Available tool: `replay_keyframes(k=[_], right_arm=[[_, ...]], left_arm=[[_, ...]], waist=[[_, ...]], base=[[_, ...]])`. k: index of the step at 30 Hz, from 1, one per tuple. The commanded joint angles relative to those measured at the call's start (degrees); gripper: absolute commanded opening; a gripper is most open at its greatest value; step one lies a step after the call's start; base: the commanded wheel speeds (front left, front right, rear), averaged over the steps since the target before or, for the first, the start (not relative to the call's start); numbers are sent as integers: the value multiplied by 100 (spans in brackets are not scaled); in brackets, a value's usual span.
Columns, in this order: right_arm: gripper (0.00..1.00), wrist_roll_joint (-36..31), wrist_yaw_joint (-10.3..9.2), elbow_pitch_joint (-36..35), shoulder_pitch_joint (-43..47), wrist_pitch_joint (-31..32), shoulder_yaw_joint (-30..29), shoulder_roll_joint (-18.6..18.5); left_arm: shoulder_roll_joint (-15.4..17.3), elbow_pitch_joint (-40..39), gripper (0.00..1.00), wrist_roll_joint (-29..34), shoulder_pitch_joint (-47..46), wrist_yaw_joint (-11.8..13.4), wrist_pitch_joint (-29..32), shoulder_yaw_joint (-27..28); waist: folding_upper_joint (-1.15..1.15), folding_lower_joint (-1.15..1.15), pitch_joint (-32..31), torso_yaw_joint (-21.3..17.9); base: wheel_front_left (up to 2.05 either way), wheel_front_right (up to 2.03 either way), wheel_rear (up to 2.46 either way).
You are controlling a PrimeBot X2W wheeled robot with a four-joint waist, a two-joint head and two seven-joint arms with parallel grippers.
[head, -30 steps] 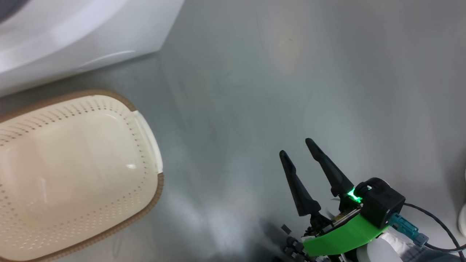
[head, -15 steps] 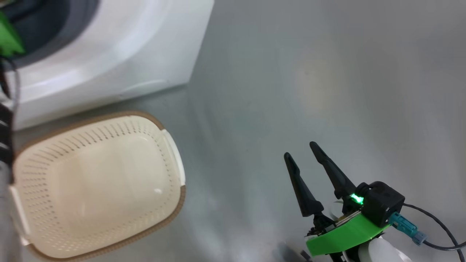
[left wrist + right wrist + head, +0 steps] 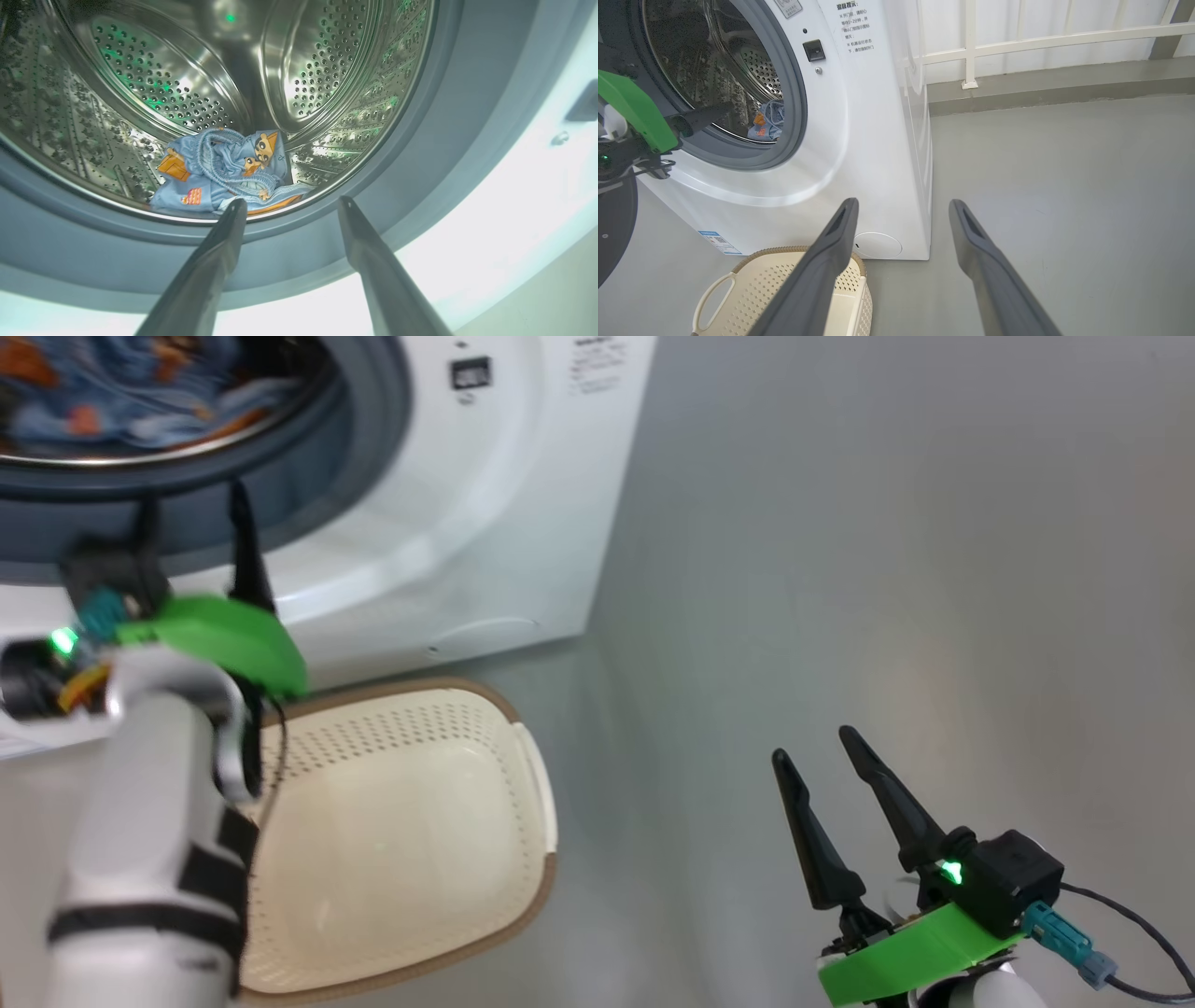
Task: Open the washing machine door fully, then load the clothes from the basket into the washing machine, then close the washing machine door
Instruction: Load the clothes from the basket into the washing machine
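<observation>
The washing machine (image 3: 485, 504) stands with its round opening uncovered. The clothes (image 3: 224, 172), light blue with orange prints, lie in a heap at the front of the steel drum (image 3: 154, 84). My left gripper (image 3: 191, 495) is open and empty just outside the grey-blue gasket (image 3: 93, 252), pointing at the clothes (image 3: 140, 392). The cream basket (image 3: 420, 747) sits on the floor below the machine with nothing in it. My right gripper (image 3: 812, 745) hangs open and empty over bare floor to the right. A dark curved piece, apparently the washing machine door (image 3: 614, 224), shows swung out at the left.
Grey floor (image 3: 1064, 186) spreads to the right of the machine. A white railing (image 3: 1017, 42) on a low kerb runs along the back. The basket (image 3: 752, 284) stands close against the machine's front, under my left forearm (image 3: 140, 859).
The head camera has swung up and left, bringing the machine's opening, the clothes in the drum and my left arm into view. Both grippers stay open.
</observation>
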Motion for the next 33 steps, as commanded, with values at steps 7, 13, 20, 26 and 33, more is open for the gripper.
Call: replay_keyframes(k=[7,13,20,26,33], right_arm=[[100,-205,9,-160,204,-27,-58,-27],[100,-326,9,-191,348,-27,-185,-27],[100,-442,9,-215,583,-27,-336,-105],[100,-455,9,-240,834,-27,-484,-205],[100,-443,9,-247,1122,-27,-575,-202]], left_arm=[[-124,-954,100,45,1276,-27,-35,3],[-261,-1623,100,-97,2346,-38,-36,-72],[-316,-2328,100,-371,3385,89,-36,-165],[-321,-2840,100,-618,4193,172,-36,-433],[-322,-3206,100,-732,4870,249,-36,-514]], waist=[[0,0,-674,605],[0,0,-948,756],[0,0,-1309,1056],[0,0,-1665,1364],[0,0,-2056,1495]], base=[[0,0,0],[0,0,0],[0,0,0],[0,0,0],[0,0,0]])
